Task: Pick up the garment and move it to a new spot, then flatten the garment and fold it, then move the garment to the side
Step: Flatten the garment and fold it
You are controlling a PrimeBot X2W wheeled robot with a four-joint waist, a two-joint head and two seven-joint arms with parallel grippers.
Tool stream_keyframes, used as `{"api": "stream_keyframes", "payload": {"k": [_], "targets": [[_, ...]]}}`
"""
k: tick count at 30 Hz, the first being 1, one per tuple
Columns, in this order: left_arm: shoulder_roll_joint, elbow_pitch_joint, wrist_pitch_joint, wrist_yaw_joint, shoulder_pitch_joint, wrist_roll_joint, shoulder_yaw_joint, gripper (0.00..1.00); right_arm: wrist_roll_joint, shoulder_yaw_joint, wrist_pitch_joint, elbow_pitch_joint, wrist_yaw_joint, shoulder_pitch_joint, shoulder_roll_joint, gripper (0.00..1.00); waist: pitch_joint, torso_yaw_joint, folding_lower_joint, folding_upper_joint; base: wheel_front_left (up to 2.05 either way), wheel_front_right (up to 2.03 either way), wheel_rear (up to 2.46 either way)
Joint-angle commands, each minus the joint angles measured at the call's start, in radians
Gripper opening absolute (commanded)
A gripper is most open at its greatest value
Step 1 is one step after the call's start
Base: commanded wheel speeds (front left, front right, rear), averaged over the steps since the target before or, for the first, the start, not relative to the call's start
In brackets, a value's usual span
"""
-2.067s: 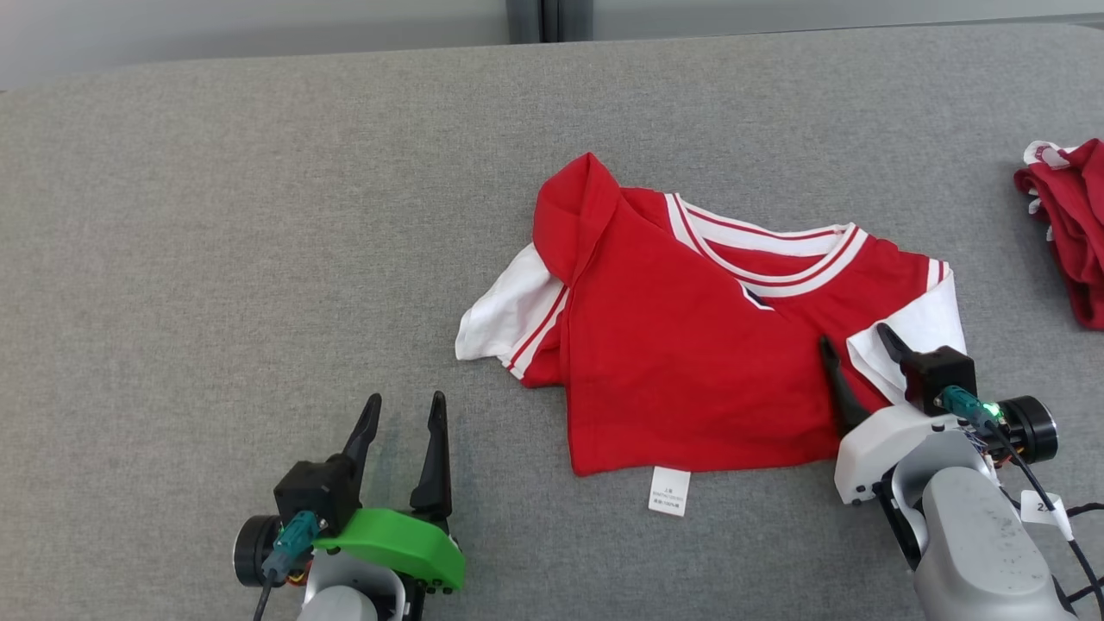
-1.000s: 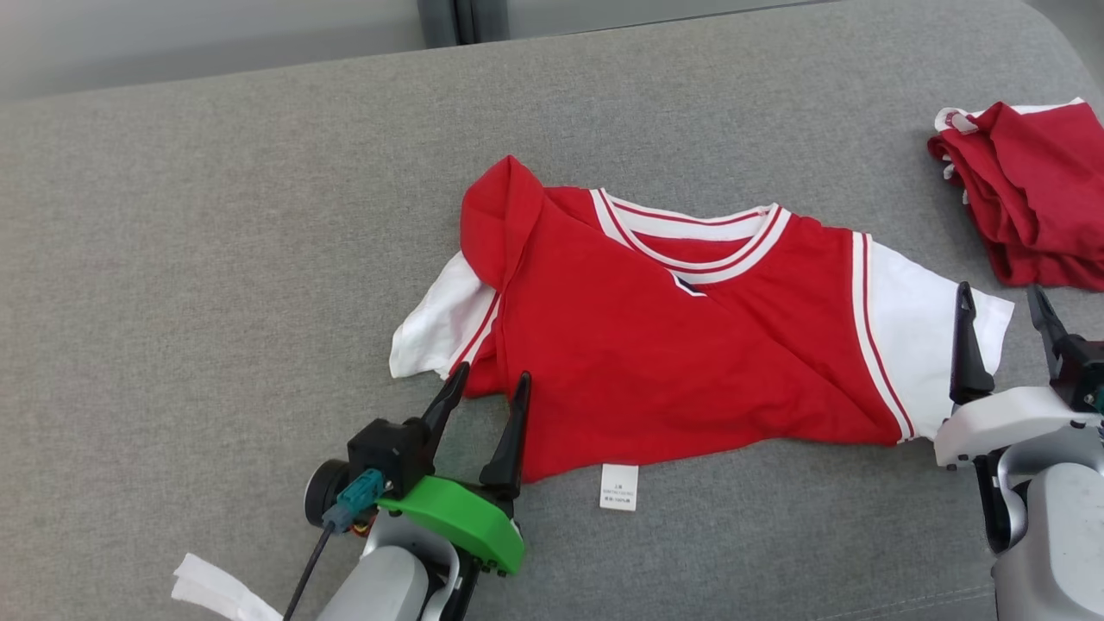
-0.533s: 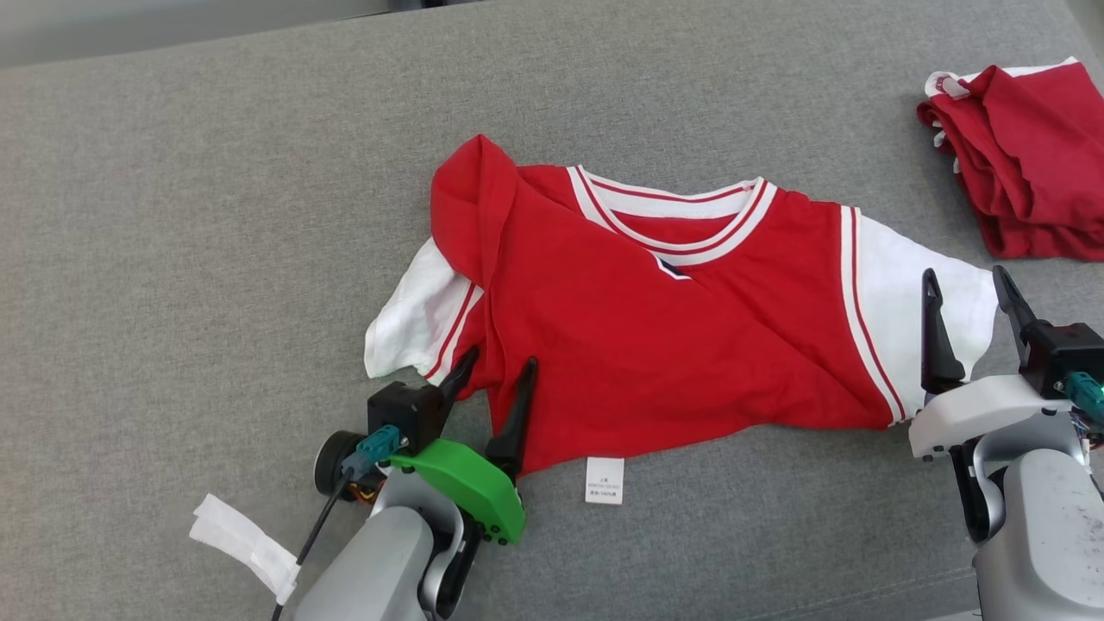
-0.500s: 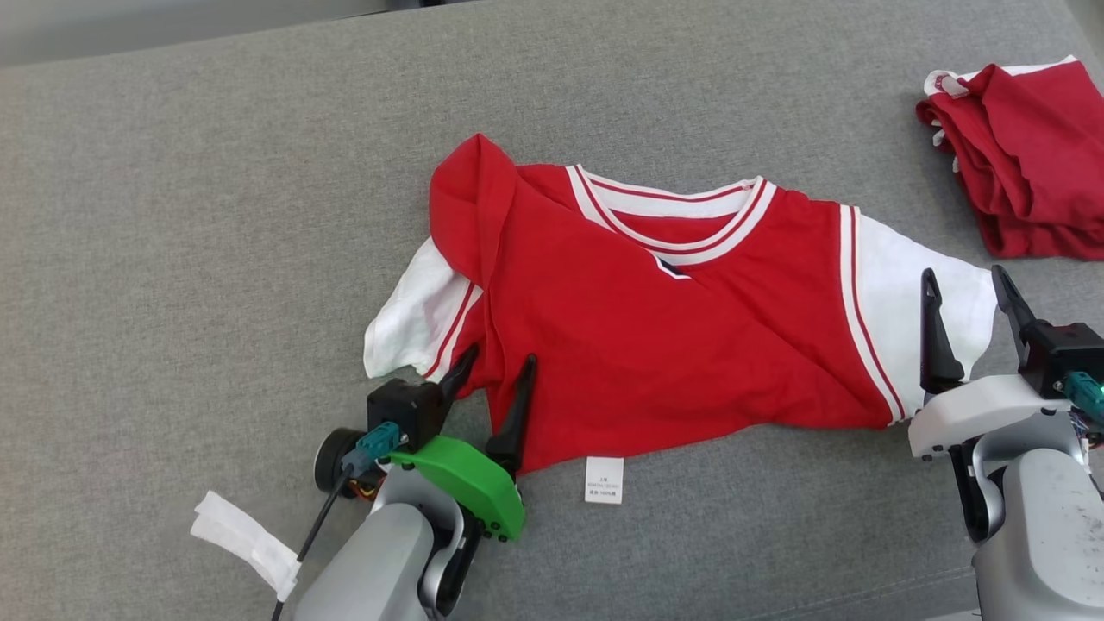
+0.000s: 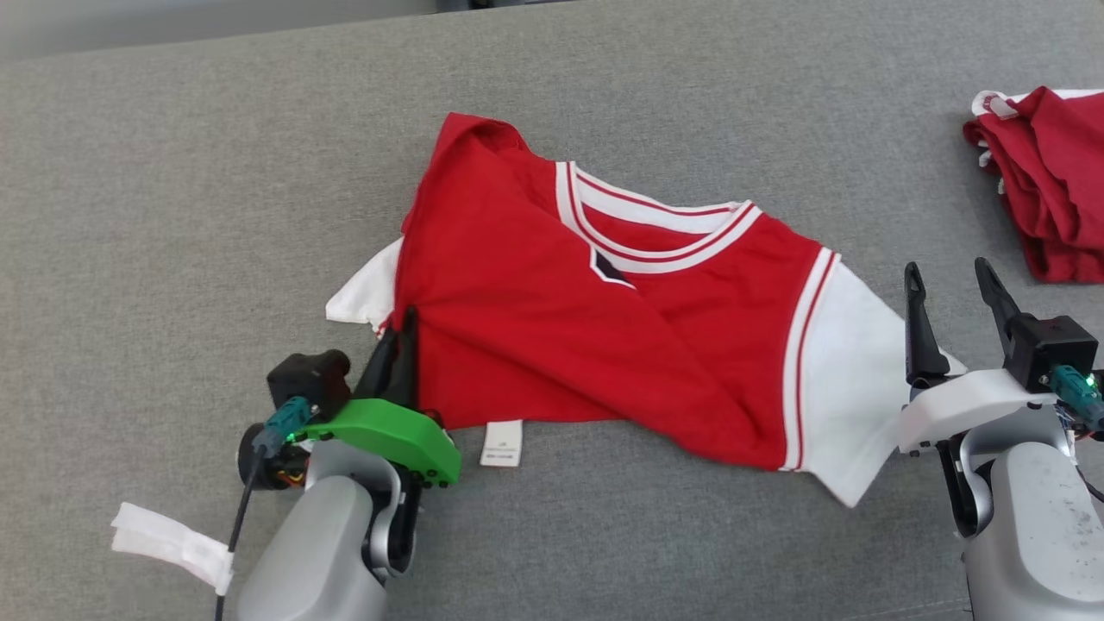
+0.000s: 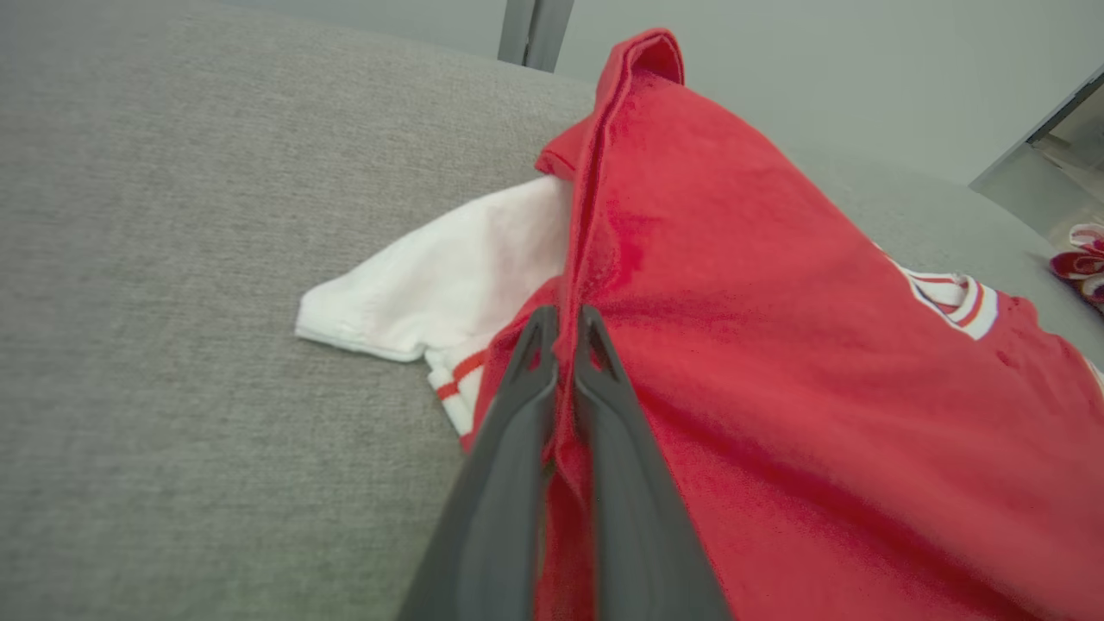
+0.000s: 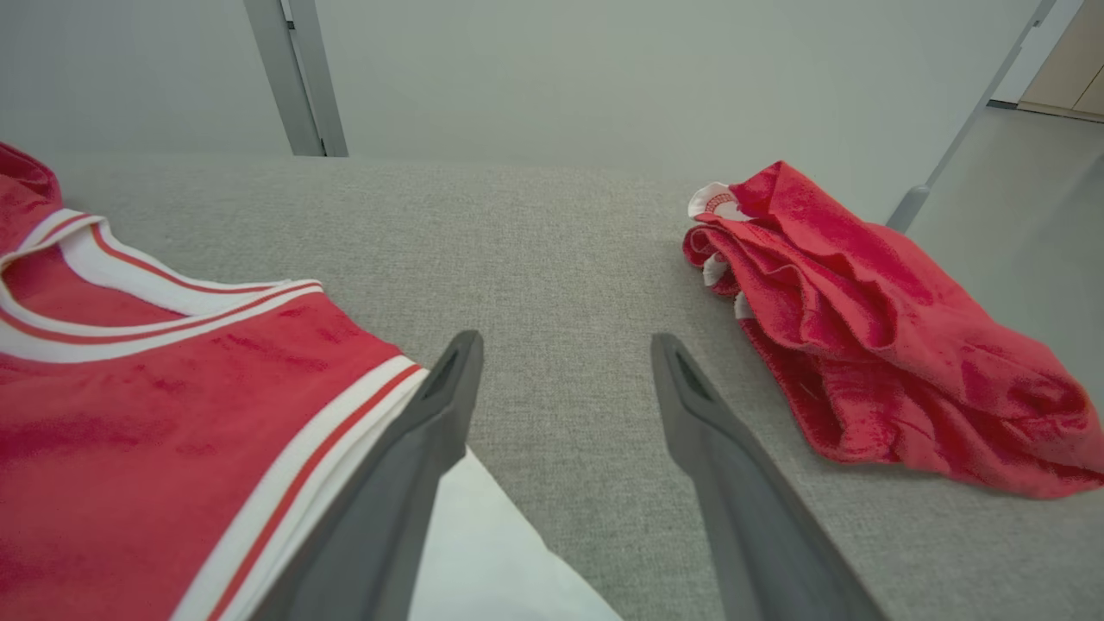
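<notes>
The garment point(image 5: 561, 319) is a red shirt with white sleeves and a striped white collar, spread on the grey padded table point(image 5: 172, 216). My left gripper point(image 5: 401, 332) is shut on the garment's red lower left edge, beside the left white sleeve point(image 6: 440, 280); in the left wrist view my left gripper point(image 6: 562, 319) pinches a raised fold of red cloth point(image 6: 776, 388). My right gripper point(image 5: 949, 276) stands open just right of the right white sleeve point(image 5: 849, 379), nothing between its fingers. In the right wrist view my right gripper point(image 7: 565, 345) hangs over bare table, the sleeve point(image 7: 483, 552) by its left finger.
A second red garment point(image 5: 1048, 181) lies crumpled at the table's right edge, also in the right wrist view as a heap point(image 7: 862, 345). A white care label point(image 5: 503, 442) sticks out from the shirt's hem. A white tag point(image 5: 168, 543) hangs on my left arm's cable.
My left gripper has shut on the shirt's lower left edge and drawn it leftward, bunching the cloth. The right gripper stays open beside the right sleeve. The camera has shifted.
</notes>
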Motion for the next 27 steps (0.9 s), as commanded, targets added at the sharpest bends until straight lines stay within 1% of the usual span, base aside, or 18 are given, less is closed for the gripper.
{"api": "stream_keyframes", "payload": {"k": [1, 5, 9, 10, 11, 14, 17, 21, 24, 27], "targets": [[0.008, 0.002, 0.000, 0.007, 0.009, 0.027, 0.036, 0.00, 0.004, 0.007, -0.002, 0.000, -0.001, -0.007, -0.004, 1.00, -0.012, 0.024, 0.0000, -0.0001, 0.00, 0.00, 0.00], [0.009, 0.020, 0.001, 0.012, 0.011, 0.095, 0.137, 0.00, 0.014, 0.034, -0.002, 0.008, -0.001, -0.008, -0.004, 1.00, -0.026, 0.046, 0.0000, -0.0001, 0.00, 0.00, 0.00], [0.009, 0.066, 0.001, 0.011, 0.028, 0.143, 0.216, 0.00, 0.028, 0.073, -0.002, 0.014, -0.001, 0.000, -0.004, 1.00, -0.051, 0.054, 0.0000, -0.0001, 0.00, 0.00, 0.00], [0.010, 0.070, 0.001, 0.012, 0.031, 0.158, 0.227, 0.38, 0.032, 0.081, -0.002, 0.015, -0.001, 0.004, -0.004, 1.00, -0.058, 0.055, 0.0000, -0.0001, 0.00, 0.00, 0.00], [0.011, 0.072, 0.000, 0.007, 0.048, 0.177, 0.258, 1.00, 0.043, 0.100, -0.002, 0.011, -0.001, 0.013, -0.004, 1.00, -0.073, 0.056, 0.0000, -0.0001, 0.00, 0.00, 0.00], [0.010, 0.037, 0.000, 0.005, 0.086, 0.223, 0.303, 1.00, 0.057, 0.123, -0.002, -0.002, -0.001, 0.026, -0.004, 1.00, -0.100, 0.056, 0.0000, -0.0001, 0.00, 0.00, 0.00], [0.009, -0.043, 0.001, 0.012, 0.132, 0.293, 0.339, 1.00, 0.074, 0.139, -0.002, -0.022, -0.001, 0.045, -0.004, 1.00, -0.126, 0.056, 0.0000, -0.0001, 0.00, 0.00, 0.00], [0.009, -0.147, 0.001, 0.008, 0.214, 0.382, 0.348, 1.00, 0.088, 0.158, -0.002, -0.050, -0.001, 0.081, -0.004, 1.00, -0.164, 0.054, 0.0000, -0.0001, 0.00, 0.00, 0.00], [0.007, -0.192, 0.001, 0.007, 0.268, 0.417, 0.339, 1.00, 0.098, 0.170, -0.002, -0.059, -0.001, 0.110, -0.004, 1.00, -0.189, 0.049, 0.0000, -0.0001, 0.00, 0.00, 0.00], [0.007, -0.213, 0.001, 0.019, 0.327, 0.394, 0.320, 1.00, 0.103, 0.192, -0.002, -0.053, -0.001, 0.148, -0.004, 1.00, -0.212, 0.043, 0.0000, -0.0001, 0.00, 0.00, 0.00]]}}
